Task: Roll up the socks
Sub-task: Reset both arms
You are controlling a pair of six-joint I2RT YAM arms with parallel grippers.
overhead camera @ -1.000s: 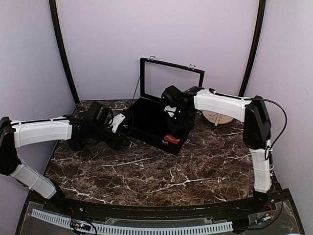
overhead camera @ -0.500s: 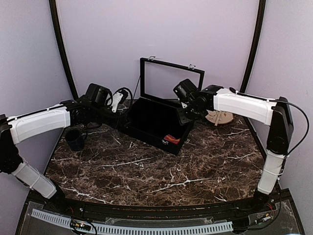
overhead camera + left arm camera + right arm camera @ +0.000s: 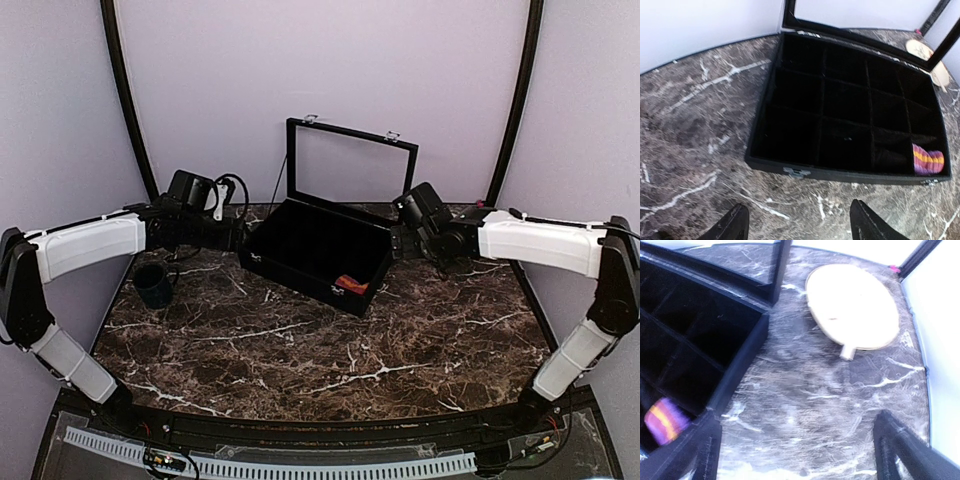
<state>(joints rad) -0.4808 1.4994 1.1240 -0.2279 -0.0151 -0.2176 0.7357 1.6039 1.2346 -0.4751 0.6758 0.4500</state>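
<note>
**A:** Left pincer point(image 3: 799, 209), at the lower edge of the left wrist view: fingers spread, nothing between them. And the right pincer point(image 3: 796, 422)?

**B:** Also wide open and empty, over bare table point(image 3: 810, 385), just right of the box wall.

**A:** What lies beyond the fingers?

**B:** The black divided box point(image 3: 840, 171), with its lid raised at the far side. The striped sock point(image 3: 928, 161) sits bundled in the box's lower right corner compartment. It shows again, blurred, at the lower left of the right wrist view.

**A:** And the black sock?

**B:** It cannot be told apart from the black lining. Farther off, a pale round disc point(image 3: 852, 307) lies on the table at upper right. In the top view a dark mug point(image 3: 152, 284) stands at the left.

**A:** Which step is in hand?

**B:** By judgement, one sock is rolled and stowed, and both arms are free. The next move is drawing both arms back from the box.
</note>
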